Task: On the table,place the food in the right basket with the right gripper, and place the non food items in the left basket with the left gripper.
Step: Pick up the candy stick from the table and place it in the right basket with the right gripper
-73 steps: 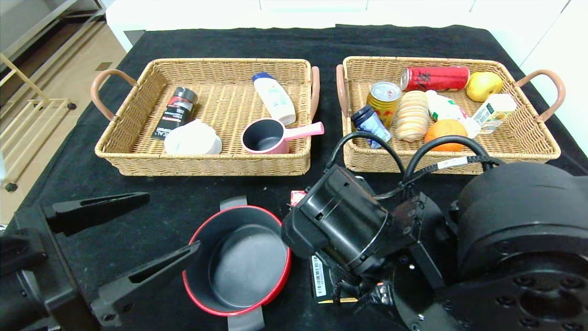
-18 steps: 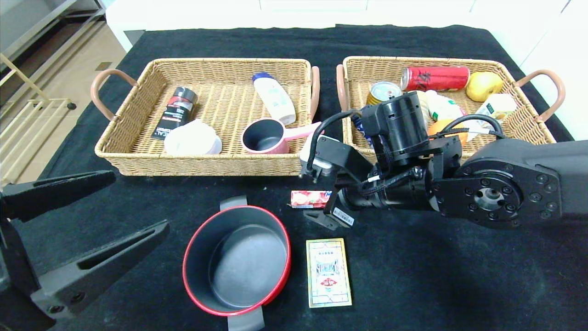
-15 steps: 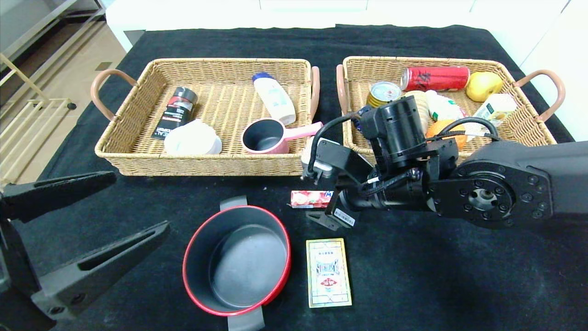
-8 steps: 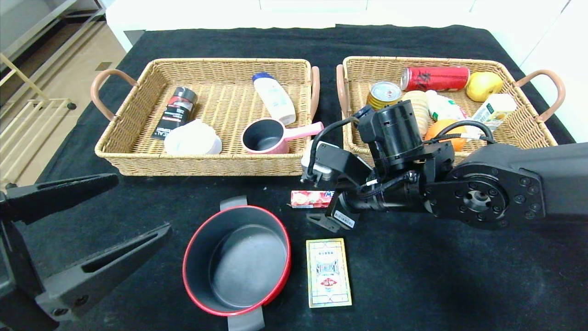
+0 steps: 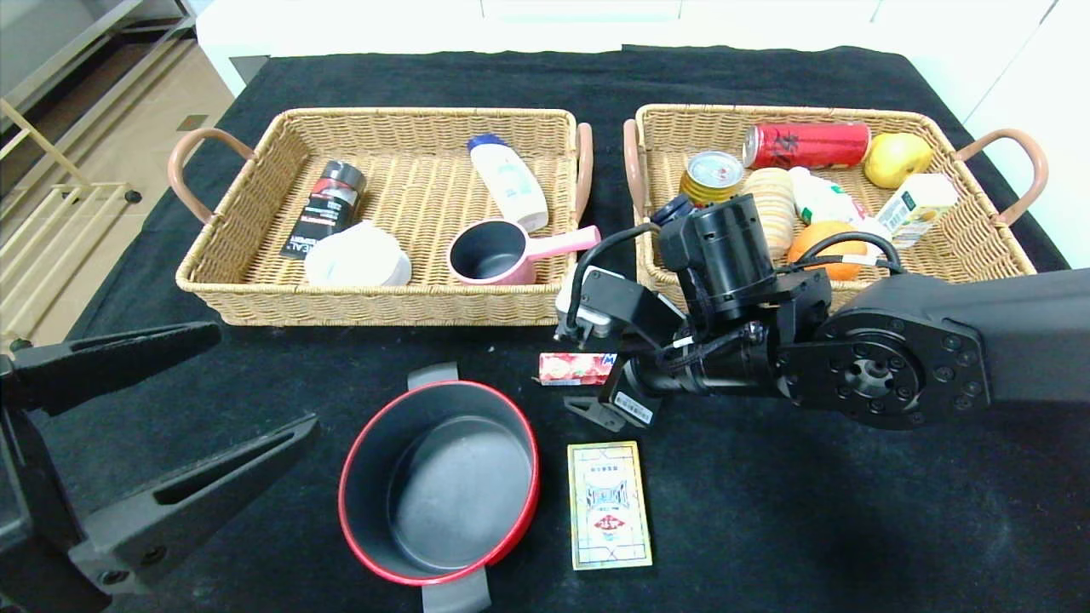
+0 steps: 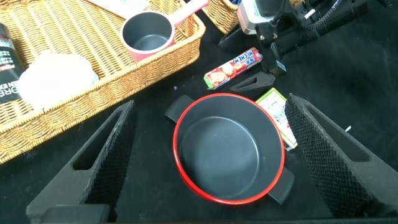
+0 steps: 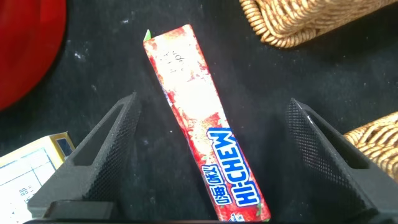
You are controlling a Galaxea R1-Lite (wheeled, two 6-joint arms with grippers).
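Evenly bright, from overhead. Soft shadow under the right arm point(image 5: 894, 375) on the black cloth point(image 5: 766, 528). Glare off the white counter point(image 5: 545, 21) beyond. Near left gripper point(image 5: 162, 426) slightly soft, edges bowed.

Hi-Chew stick point(image 7: 202, 137): red-pink wrapper, blue lettering, flat on black desk point(image 5: 766, 511) cloth in front of the gap between baskets.

Red pot point(image 5: 438, 481): dark grey inside, grey handles, upright, empty, on near desk.

Beige card box point(image 5: 609, 504): red emblem, flat, just right of pot, not touching.

Right basket point(image 5: 979, 255): tan wicker; holds gold can point(image 5: 711, 176) upright, biscuit stack point(image 5: 773, 200) on its side, blue-lidded jar point(image 5: 673, 209) mostly hidden.

Left basket point(image 5: 255, 204): twin, far left of desk.
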